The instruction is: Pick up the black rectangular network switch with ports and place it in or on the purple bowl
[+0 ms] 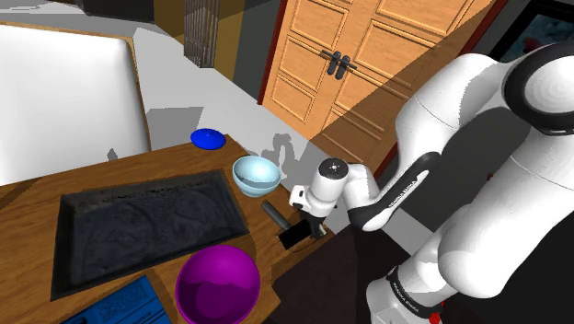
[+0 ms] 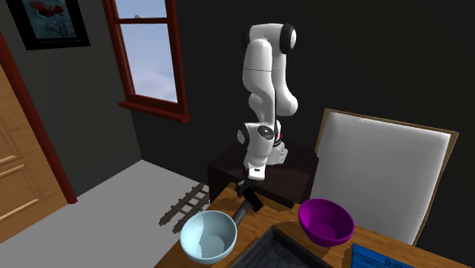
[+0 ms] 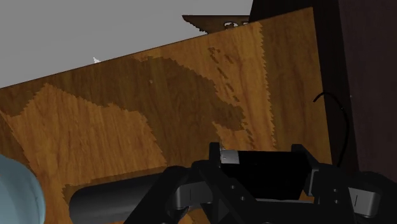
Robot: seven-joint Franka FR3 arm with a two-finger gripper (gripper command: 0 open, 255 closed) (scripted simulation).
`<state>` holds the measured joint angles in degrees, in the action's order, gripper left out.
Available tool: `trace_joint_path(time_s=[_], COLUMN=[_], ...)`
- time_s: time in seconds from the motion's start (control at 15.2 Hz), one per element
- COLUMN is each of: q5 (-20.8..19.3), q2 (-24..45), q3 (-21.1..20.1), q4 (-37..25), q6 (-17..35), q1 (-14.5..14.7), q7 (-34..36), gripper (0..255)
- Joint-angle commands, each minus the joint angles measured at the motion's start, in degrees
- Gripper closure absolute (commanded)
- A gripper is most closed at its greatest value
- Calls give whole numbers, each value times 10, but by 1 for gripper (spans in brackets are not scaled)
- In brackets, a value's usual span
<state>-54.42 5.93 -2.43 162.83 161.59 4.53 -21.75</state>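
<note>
Fingers (image 3: 324,181) clenched on black switch (image 3: 261,173), low at table (image 1: 28,230) edge, lower centre of shoulder view. Grasp looks done. Purple bowl (image 1: 218,287) lower left, empty; carry and drop remain.

Blue book (image 1: 106,308) and purple bowl (image 1: 218,285) partly beyond the shoulder view's bottom edge.

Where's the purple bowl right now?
In the shoulder view, the purple bowl sits bottom centre on the table, beside the dark tray and its lower right corner, with the pale blue bowl above it.
</note>
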Motion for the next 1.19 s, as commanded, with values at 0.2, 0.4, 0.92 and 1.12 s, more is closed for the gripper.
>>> trace_joint_path(time_s=[0.2, 0.4, 0.92, 1.12], q5=[110, 169, 276, 301], q2=[-69, -109, -209, -243], q3=[-20, -23, -11, -6], q4=[26, 36, 47, 46], q6=[-30, -53, -131, -164], q1=[1, 11, 50, 62], q7=[-95, -143, -235, -258], gripper=[255, 255, 255, 255])
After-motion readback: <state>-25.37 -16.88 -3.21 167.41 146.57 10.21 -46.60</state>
